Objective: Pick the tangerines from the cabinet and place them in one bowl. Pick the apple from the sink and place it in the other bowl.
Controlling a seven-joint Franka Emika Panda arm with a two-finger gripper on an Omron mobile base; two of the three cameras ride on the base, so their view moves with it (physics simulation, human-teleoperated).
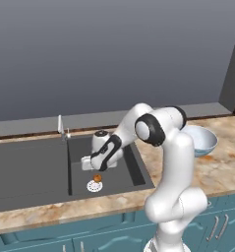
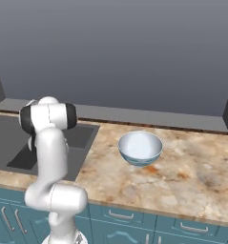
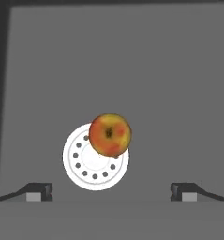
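Marbled counter, dark grey sink

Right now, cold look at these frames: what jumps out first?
The orange-red apple sits on the floor of the dark grey sink, overlapping the edge of the white drain. The gripper hangs above it, fingers wide apart. On the marbled counter to the right of the sink stands the pale-blue bowl, with nothing in it.

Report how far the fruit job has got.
Nothing looks delivered: the white and pale-blue bowl on the counter is empty. In hand is the apple, lying on the white drain in the sink; the hand hangs open above it, not gripping. Grasping it, bowling it, and the tangerines remain.
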